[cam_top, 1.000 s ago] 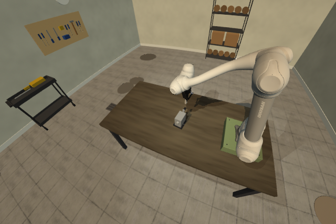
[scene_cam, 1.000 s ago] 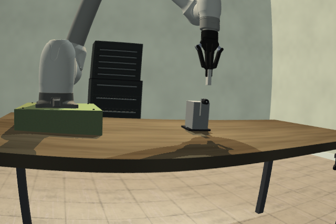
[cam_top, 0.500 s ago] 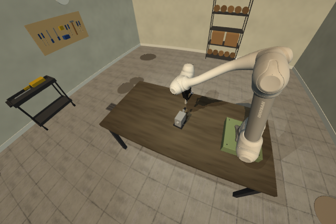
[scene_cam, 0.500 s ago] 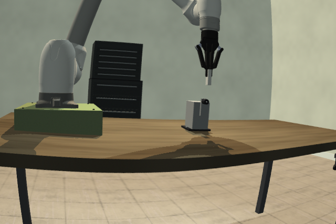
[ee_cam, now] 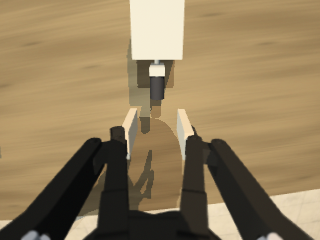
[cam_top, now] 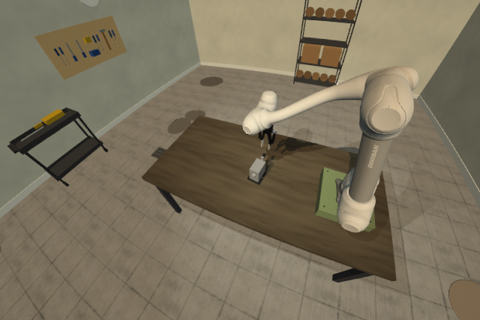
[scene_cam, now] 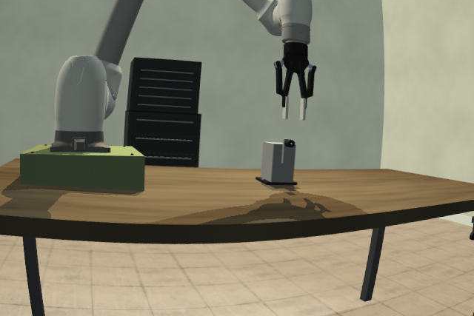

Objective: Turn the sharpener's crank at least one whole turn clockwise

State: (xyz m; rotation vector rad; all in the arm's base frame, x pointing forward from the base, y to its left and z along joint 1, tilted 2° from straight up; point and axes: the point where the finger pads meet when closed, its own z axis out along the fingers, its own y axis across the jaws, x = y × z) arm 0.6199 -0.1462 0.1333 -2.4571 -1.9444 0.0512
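The pencil sharpener (cam_top: 256, 169) (scene_cam: 277, 161) (ee_cam: 157, 27) is a pale box on a dark base near the middle of the wooden table (cam_top: 217, 142) (scene_cam: 382, 186) (ee_cam: 60, 75). Its dark crank knob (scene_cam: 289, 143) (ee_cam: 157, 87) stands at the top of its circle, at the end of the box that faces the wrist camera. My gripper (cam_top: 266, 144) (scene_cam: 294, 113) (ee_cam: 157, 119) points straight down and hangs well above the knob. Its fingers stand partly apart with nothing between them. In the wrist view the knob lies just beyond the fingertips, in line with the gap.
The arm's green mounting block (cam_top: 327, 192) (scene_cam: 82, 171) sits on the table at the arm's end. A black cabinet (scene_cam: 164, 109) stands behind the table. A shelf rack (cam_top: 329, 37) and a tool cart (cam_top: 50, 142) stand by the walls, far off.
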